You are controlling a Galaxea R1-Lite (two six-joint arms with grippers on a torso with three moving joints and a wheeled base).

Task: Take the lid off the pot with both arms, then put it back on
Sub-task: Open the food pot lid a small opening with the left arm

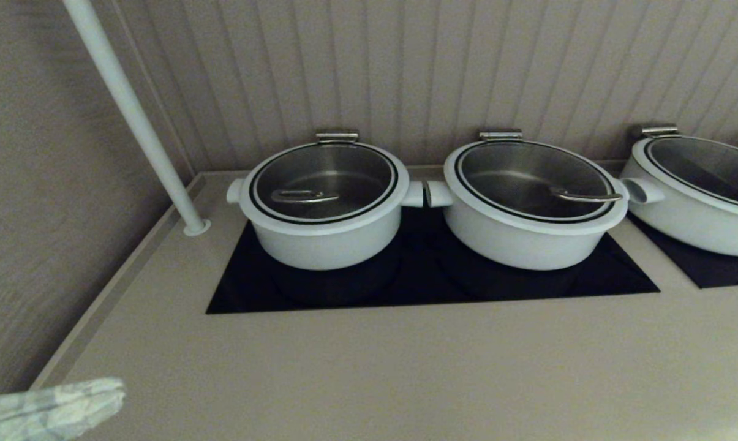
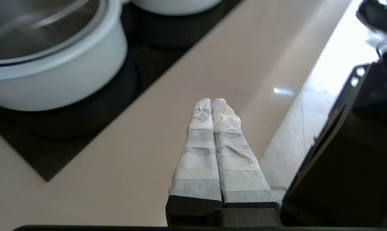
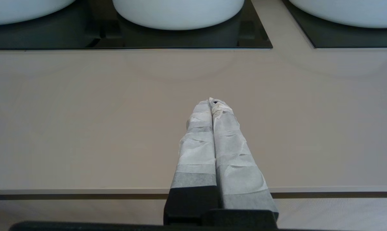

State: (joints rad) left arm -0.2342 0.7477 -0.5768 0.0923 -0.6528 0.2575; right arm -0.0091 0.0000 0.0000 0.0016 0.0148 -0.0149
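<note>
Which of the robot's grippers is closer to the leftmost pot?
Left. The left gripper hangs over the counter's front left corner, the pot near in its view. The right gripper sits at the front edge, facing the middle pot.

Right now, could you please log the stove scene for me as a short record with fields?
target pot: the pot, wide and low, leftmost of three, on the black cooktop
lid: the lid seated on its pot, wire handle on top
other pots: middle pot and right pot, of the same kind, both lidded
left claw: left claw shut, empty, above the counter short of the cooktop
right claw: right claw shut, empty, over the counter's front part
task state: lid not yet lifted
</note>
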